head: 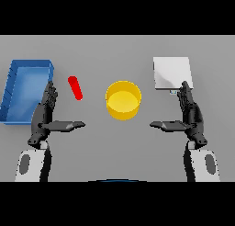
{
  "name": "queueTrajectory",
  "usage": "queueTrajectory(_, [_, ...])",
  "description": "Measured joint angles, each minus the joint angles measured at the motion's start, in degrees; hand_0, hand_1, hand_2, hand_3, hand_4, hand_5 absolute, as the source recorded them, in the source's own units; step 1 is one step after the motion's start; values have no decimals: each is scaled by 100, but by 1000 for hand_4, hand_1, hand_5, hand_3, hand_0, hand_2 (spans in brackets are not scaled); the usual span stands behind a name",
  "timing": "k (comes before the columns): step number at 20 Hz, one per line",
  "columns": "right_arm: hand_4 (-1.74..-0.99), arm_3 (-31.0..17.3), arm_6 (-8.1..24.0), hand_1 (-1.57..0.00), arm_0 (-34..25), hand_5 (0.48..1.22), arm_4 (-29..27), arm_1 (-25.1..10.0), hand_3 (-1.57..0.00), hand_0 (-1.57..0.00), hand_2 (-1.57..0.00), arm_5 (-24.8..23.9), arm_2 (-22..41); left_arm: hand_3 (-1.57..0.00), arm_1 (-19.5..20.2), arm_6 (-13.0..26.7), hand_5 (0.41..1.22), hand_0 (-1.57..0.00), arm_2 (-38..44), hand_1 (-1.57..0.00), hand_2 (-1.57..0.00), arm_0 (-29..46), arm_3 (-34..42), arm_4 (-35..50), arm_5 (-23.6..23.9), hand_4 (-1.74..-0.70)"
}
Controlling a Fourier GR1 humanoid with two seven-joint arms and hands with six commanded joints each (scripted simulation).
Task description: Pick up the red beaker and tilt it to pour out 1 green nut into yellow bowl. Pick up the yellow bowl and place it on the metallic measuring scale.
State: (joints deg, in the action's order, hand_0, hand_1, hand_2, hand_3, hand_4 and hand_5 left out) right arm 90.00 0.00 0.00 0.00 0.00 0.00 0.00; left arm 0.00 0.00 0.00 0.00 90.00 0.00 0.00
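Both hands, left (43, 114) and right (190, 114), spread wide, holding nothing; yellow bowl (123, 100) between; red beaker (75, 88) near left hand.

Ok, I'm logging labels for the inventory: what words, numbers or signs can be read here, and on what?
None can be read.
Metallic measuring scale: a small mark at its near edge, too small to read.
Red beaker, yellow bowl, blue bin: plain, no text.
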Motion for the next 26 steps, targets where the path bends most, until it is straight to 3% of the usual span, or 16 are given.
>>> queueTrajectory(6, [-1071,108,12,1,74,578,85,120,1,1,1,-69,126,1,4,-61,660,1,-55,1,1,171,143,9,-42,-1141])
queueTrajectory(7, [-1072,332,-477,1,277,577,728,-139,1,1,1,-217,372,1,171,-291,660,1,-303,1,1,489,468,-301,-115,-1143])
queueTrajectory(9, [-1064,693,-757,1,580,577,1440,-272,1,1,1,-401,728,1,354,-291,662,1,-567,1,1,843,1011,-616,-150,-1142])
queueTrajectory(12, [-1103,836,-426,1,585,592,1718,-284,1,1,1,-469,860,1,462,112,655,1,-689,1,1,945,1293,-750,-185,-1138])
queueTrajectory(14, [-1131,908,-414,1,602,607,1609,-280,1,1,1,-364,873,1,464,377,650,1,-722,1,1,877,1290,-764,-207,-1137])
queueTrajectory(17, [-1180,842,-541,1,606,627,1532,-288,1,1,1,-252,894,1,427,481,647,1,-682,1,1,565,882,-780,-219,-1137])
queueTrajectory(20, [-1209,876,-419,1,561,627,1334,-299,1,1,1,-139,827,1,435,587,648,1,-532,1,1,96,335,-723,-242,-1169])
queueTrajectory(23, [-1220,887,-567,1,645,626,1286,-241,1,1,1,-146,832,1,512,307,644,1,-335,1,1,-361,-405,-726,-265,-1177])
queueTrajectory(25, [-1229,886,-508,1,583,626,1237,-284,1,1,1,-102,796,1,526,305,637,1,-218,1,1,-800,-879,-740,-236,-1178])
queueTrajectory(26, [-1229,856,-497,1,585,626,1212,-297,1,1,1,-86,776,1,509,122,636,1,-195,1,1,-924,-1201,-762,-263,-1180])
